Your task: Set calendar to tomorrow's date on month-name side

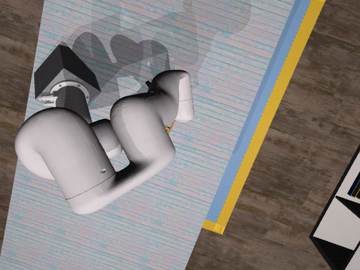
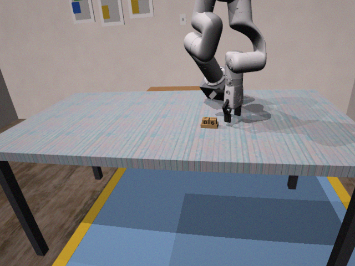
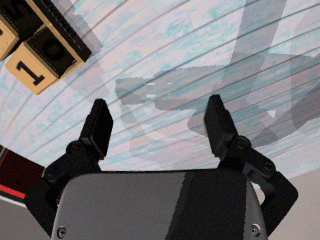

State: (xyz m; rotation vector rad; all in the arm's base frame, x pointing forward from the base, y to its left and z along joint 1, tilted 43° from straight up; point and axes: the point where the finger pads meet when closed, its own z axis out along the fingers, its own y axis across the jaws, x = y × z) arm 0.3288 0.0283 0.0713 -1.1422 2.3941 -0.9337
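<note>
The wooden calendar tray sits flat on the table with two cubes side by side in it. In the exterior view the left cube shows 0 and the right cube shows 6 on the near side. In the wrist view the cubes are at the upper left, and the top of the nearer one reads 1. My gripper is open and empty, just right of the tray and low over the table. It also shows in the wrist view. In the overhead view the arm hides nearly all of the calendar.
The arm's black base stands behind the calendar. A yellow and blue floor strip runs along the table's edge. A white and black shelf stands off the table.
</note>
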